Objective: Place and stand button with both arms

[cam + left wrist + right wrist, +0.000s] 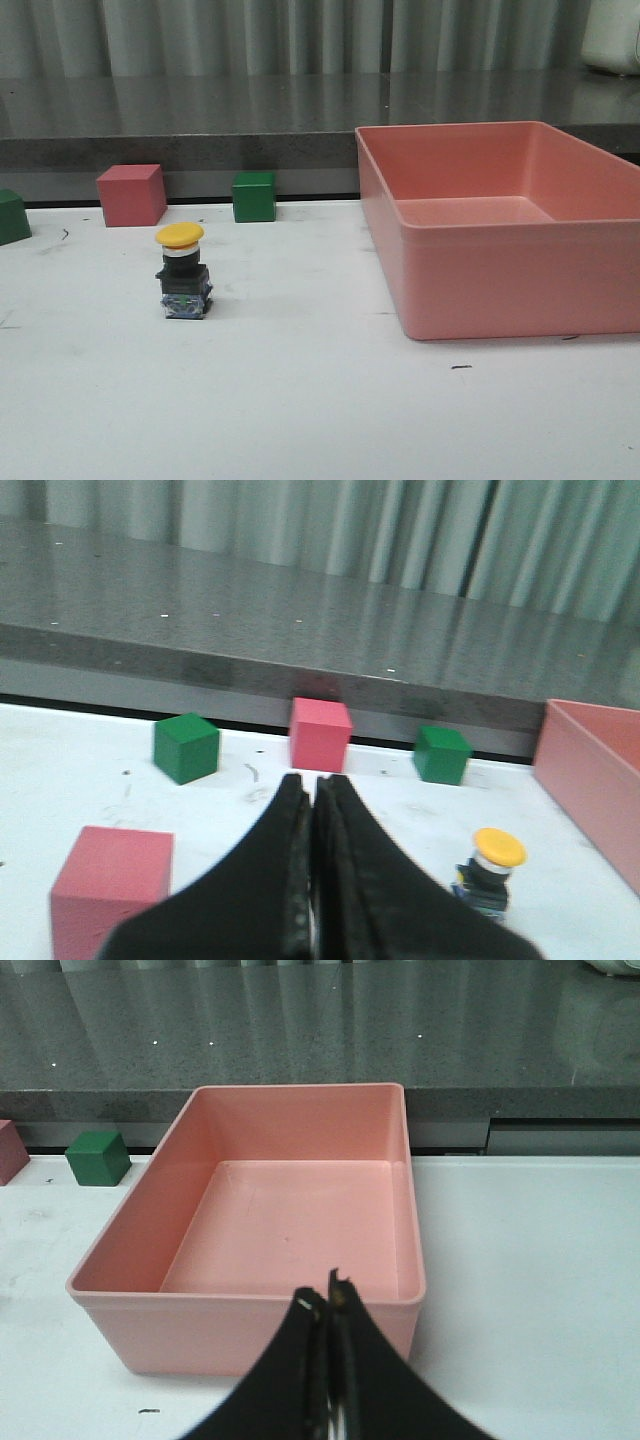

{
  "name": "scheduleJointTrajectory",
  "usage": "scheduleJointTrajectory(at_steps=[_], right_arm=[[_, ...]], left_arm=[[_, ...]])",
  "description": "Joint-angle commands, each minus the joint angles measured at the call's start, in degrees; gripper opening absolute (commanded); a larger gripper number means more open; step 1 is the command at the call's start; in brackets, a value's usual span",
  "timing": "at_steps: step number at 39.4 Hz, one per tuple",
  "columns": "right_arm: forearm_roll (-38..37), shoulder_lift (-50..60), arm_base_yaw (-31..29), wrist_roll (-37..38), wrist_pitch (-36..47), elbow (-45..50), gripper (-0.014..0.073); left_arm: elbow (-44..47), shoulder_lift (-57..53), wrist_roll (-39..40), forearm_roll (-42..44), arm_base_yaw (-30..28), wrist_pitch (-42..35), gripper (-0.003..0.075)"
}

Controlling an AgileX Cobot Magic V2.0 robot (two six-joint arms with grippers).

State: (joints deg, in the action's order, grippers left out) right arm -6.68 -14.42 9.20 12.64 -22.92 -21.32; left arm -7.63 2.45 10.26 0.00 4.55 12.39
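The button [183, 271] already stands upright on the worktop [320, 410] left of the pink bin [500, 225], both jaws clenched empty, so seemingly nothing remains

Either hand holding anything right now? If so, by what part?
Nothing held. Left hand and right hand are shut, empty. The button stands alone on the table.

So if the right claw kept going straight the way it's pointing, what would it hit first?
Most likely the near wall of the pink bin, directly ahead of the shut right claw, though its height relative to the rim is unclear.
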Motion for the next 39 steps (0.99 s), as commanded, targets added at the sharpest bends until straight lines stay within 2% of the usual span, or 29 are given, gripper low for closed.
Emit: scheduleJointTrajectory(at_steps=[1, 6, 12, 39], right_arm=[[-0.77, -0.33, -0.31, -0.47, 5.05, -1.34, -0.0069], [-0.77, -0.33, -0.31, -0.47, 5.05, -1.34, -0.0069], [-0.77, -0.33, -0.31, -0.47, 5.05, -1.34, -0.0069], [-0.77, -0.33, -0.31, -0.47, 5.05, -1.34, -0.0069]], left_arm=[[1.52, -2.02, 0.05, -0.40, -3.64, -4.54, -0.0020], [4.84, -4.19, 0.05, -0.40, -6.43, -5.16, -0.0020], [8.32, -4.06, 0.05, -0.40, -6.53, -8.98, -0.0020], [8.32, -4.06, 0.05, -0.40, -6.53, -8.01, -0.0020]])
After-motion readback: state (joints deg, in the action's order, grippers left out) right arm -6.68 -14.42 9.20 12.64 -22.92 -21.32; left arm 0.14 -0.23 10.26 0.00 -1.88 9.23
